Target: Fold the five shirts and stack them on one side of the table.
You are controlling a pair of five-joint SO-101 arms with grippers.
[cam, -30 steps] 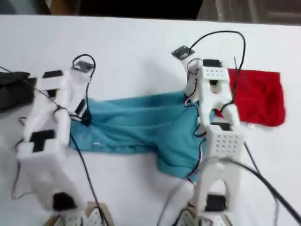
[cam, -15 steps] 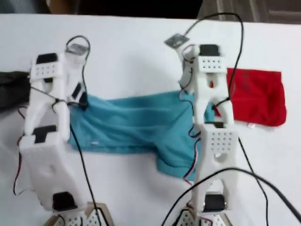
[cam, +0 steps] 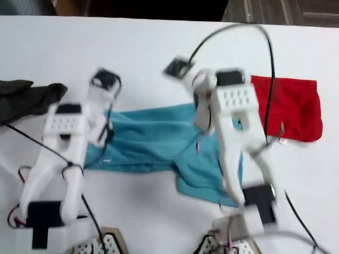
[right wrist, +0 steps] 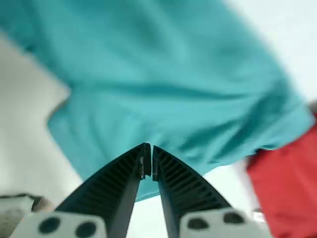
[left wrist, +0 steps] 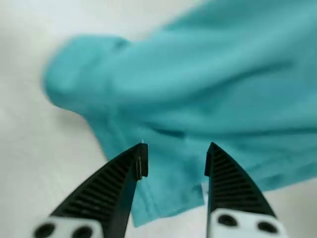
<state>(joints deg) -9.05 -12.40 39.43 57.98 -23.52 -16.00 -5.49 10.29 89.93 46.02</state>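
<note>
A teal shirt (cam: 153,140) lies spread and rumpled across the middle of the white table (cam: 148,47). My left gripper (cam: 106,135) hovers over its left end. In the left wrist view the gripper (left wrist: 176,158) is open, with the teal shirt (left wrist: 223,74) under it and nothing between the fingers. My right gripper (cam: 201,114) is over the shirt's right part. In the right wrist view it (right wrist: 149,161) is shut above the teal cloth (right wrist: 163,74), with no fabric seen between its tips. A folded red shirt (cam: 294,108) lies at the right.
A dark shirt (cam: 26,98) lies bunched at the table's left edge. Cables loop above the right arm. The red shirt (right wrist: 287,188) lies just beyond the teal one's right edge. The far strip of the table is bare white.
Both arms have swung: the left gripper came nearer and a little right over the shirt's left end, the right gripper drew back and left. The teal shirt has barely shifted.
</note>
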